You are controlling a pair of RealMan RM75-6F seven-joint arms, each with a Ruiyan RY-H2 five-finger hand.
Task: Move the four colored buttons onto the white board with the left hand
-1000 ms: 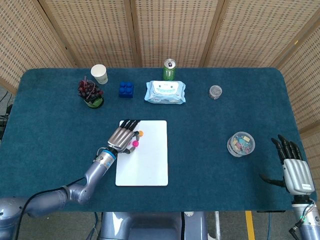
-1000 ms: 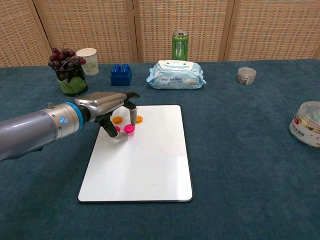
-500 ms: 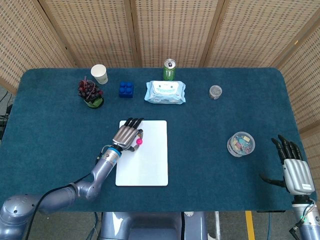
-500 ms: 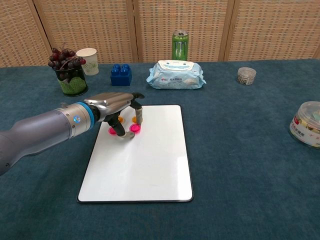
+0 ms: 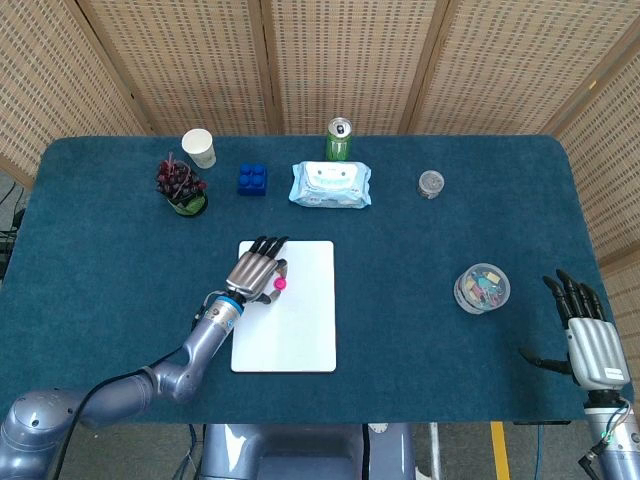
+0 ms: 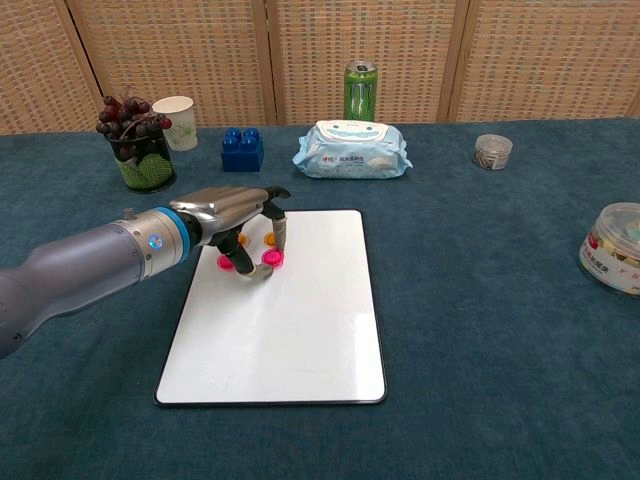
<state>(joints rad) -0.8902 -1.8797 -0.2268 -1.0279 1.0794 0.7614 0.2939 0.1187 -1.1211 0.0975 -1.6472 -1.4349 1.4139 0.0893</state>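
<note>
Head view: silver left hand (image 5: 255,272) lying palm-down over the upper left corner of the flat white rectangular board (image 5: 295,320), dark fingers pointing toward the far edge. One round magenta button (image 5: 280,283) peeking out at the hand's right side, on the board; other buttons hidden beneath the hand. Silver right hand (image 5: 585,335) at the table's lower right corner, holding nothing, fingers straight and apart. Along the far side of the dark teal cloth-covered table (image 5: 120,250): white paper cup (image 5: 198,147), pot of dark grapes (image 5: 181,187), blue toy brick (image 5: 252,179), pale blue wipes packet (image 5: 331,184), green drink can (image 5: 339,139), small clear round jar (image 5: 431,183). Clear round tub of coloured bits (image 5: 482,288) near the right hand.

Chest view: left hand (image 6: 243,228) arched over the board (image 6: 290,330), fingertips down on it, thumb and a finger pinching the magenta button (image 6: 271,262). Second round magenta button (image 6: 226,262) just beside, near the board's left edge. Two small round orange buttons (image 6: 269,239) partly visible behind the fingers, on the board. Right hand out of frame.
</note>
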